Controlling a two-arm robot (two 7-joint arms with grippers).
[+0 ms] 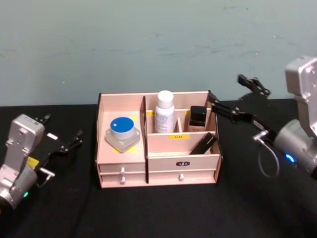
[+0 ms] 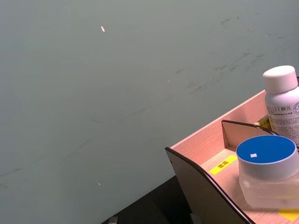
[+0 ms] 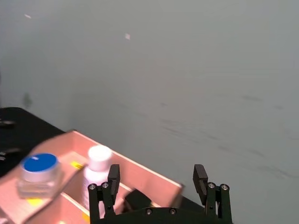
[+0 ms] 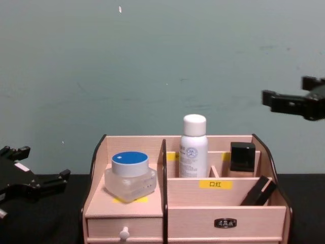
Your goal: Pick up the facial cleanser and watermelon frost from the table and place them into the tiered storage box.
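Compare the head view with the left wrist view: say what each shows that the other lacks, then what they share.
Head view alone: both open grippers, left low beside the tiered storage box, right raised at its other end; a black bottle, a slanted dark tube, three drawers.
Left wrist view alone: the box's dark side edge up close.
Shared: blue-lidded jar, white bottle.
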